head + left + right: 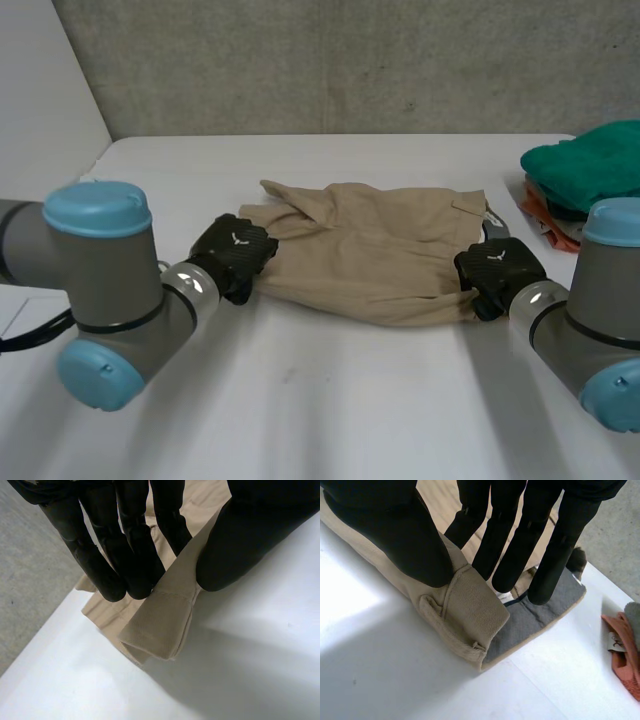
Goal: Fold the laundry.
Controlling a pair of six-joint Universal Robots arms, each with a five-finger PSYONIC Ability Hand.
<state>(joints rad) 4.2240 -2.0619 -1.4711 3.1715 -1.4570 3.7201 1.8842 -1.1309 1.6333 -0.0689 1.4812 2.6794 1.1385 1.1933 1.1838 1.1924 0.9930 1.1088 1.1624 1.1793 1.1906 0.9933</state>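
White table (320,400), mostly bare. Tan shorts (380,250) lie across the middle of it, laid sideways between the two arms, fairly flat, with a twisted, bunched bit at the far corner on the left-arm side. It looks doubled over lengthwise, leg on leg, but I can't be sure from the head view. A pile (585,165) of folded laundry sits at the far edge on the right-arm side, teal on top, orange cloth (545,215) under it, well apart from the shorts, so some items look finished. Left hand (232,255) is at the leg end of the shorts. In its wrist view the fingers (125,555) sit on one face of the cloth and the thumb (240,545) on the other, pinching just behind the hem (155,630), which sticks out past the fingertips and is lifted a little off the table. Right hand (498,270) is at the waist end. Its thumb (395,535) presses the outside of the waistband (465,615), with the fingers on the grey lining (535,620) inside, so it is gripping that end too. Judgement: both ends are gripped and the shorts are not yet folded crosswise. What's left is bringing one end over the other, flattening, and probably moving it to the pile. Roughly mid-task for this item. The bunched corner could crease if it is not smoothed first.
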